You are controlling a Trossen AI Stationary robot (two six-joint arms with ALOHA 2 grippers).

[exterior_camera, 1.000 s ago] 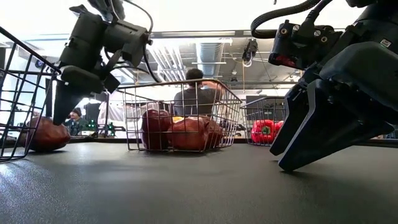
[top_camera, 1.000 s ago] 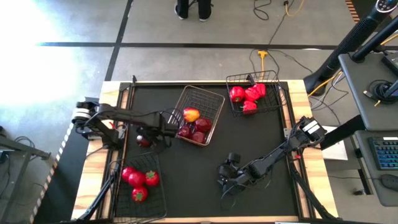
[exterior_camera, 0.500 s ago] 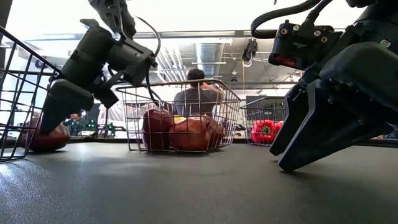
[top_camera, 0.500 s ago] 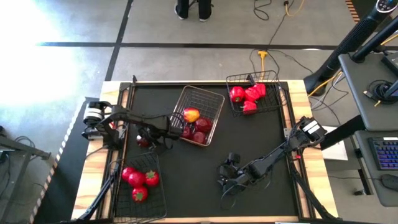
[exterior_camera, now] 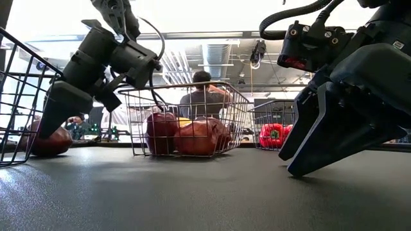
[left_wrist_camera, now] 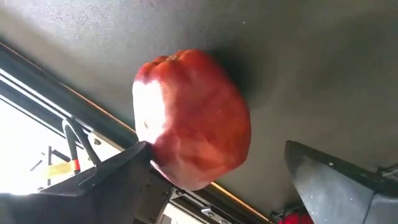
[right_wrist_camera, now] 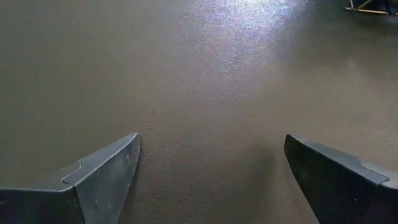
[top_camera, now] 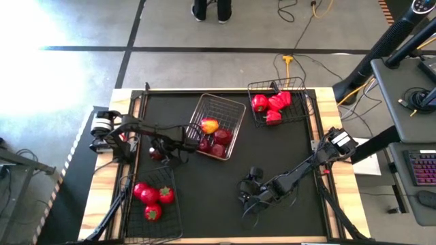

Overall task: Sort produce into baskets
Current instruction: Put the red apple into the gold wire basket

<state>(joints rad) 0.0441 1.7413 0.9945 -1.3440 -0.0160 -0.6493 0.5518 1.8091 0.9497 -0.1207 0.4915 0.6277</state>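
A dark red apple (left_wrist_camera: 193, 118) rests on the black mat near the table's left edge (top_camera: 156, 154), between the silver basket (top_camera: 228, 109) of apples and the black basket (top_camera: 170, 214) of tomatoes. My left gripper (left_wrist_camera: 217, 149) is open and slants down over it, one finger on each side. In the low view a finger (exterior_camera: 58, 112) stands in front of the apple (exterior_camera: 54, 142). My right gripper (top_camera: 246, 199) hangs open over bare mat at the near middle. Red peppers fill the far black basket (top_camera: 300, 85). My left gripper has one fingertip (left_wrist_camera: 134, 155) right at the apple's side (left_wrist_camera: 155, 146); I cannot tell whether it touches. The other finger (left_wrist_camera: 323, 168) stands clear of the apple. The fingers slant down toward the table's left, and the apple sits on the mat.
The silver basket stands tilted just right of the apple. The tomato basket lies close on its near side. The mat's raised left rail (top_camera: 135, 136) runs just behind the left arm. Bare mat stretches between the right gripper and the baskets.
My left gripper has come down toward the apple, tipped from near upright to a slant, and rolled a little. Its fingers now reach beside the apple. The apple has stayed in place.
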